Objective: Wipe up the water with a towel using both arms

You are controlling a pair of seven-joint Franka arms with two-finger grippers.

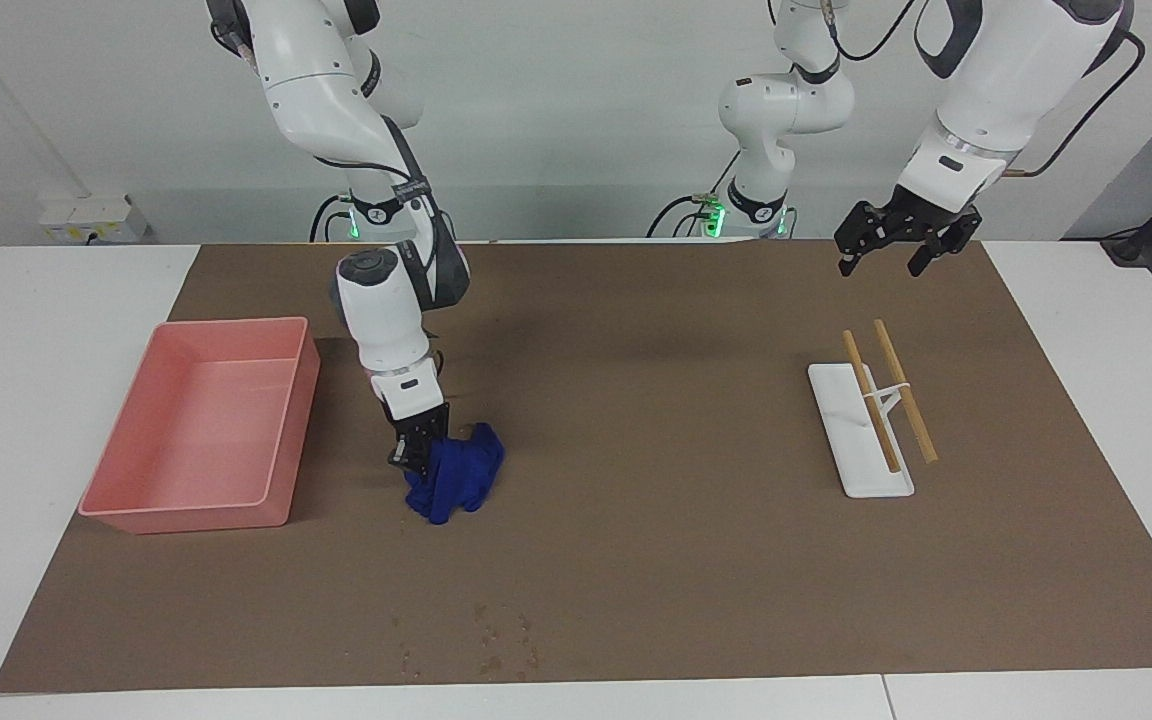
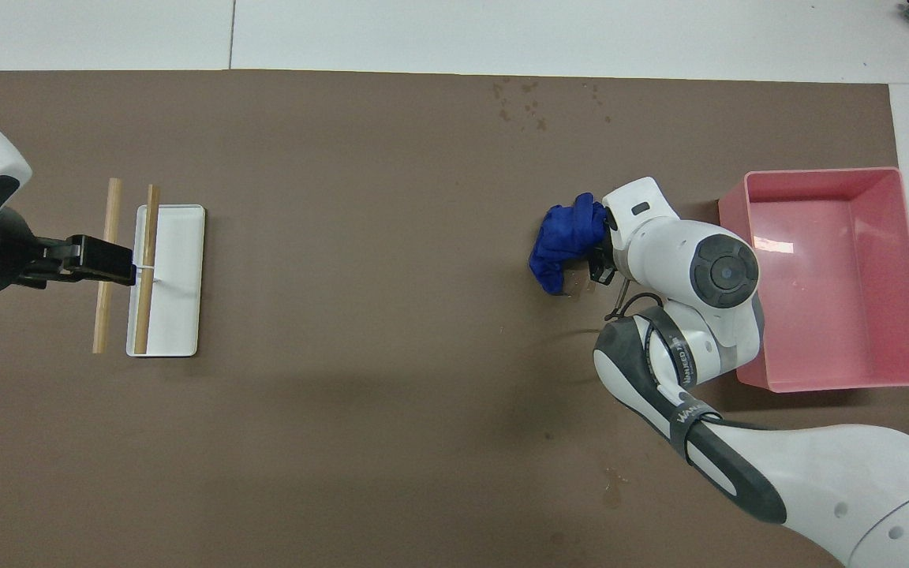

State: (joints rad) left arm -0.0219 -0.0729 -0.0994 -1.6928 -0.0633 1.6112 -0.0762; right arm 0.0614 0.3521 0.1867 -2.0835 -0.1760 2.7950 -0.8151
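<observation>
— Where's your right gripper (image 1: 419, 452)?
— Bent steeply down onto the mat (image 1: 636, 560), clenched on the towel (image 1: 458, 478), just beside the pink tray (image 1: 281, 440), at the tray's three o'clock in the facing view.
— And your left gripper (image 1: 904, 236)?
— Waits raised, fingers spread, over the mat near the chopstick rest (image 1: 856, 445).

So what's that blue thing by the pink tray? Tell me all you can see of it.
It is a small deep-blue towel, soft cloth bunched into many folds. It lies crumpled on the brown mat, beside the pink tray without touching it. The right hand is down against the edge of the towel that faces the tray. Nothing else touches it.
</observation>
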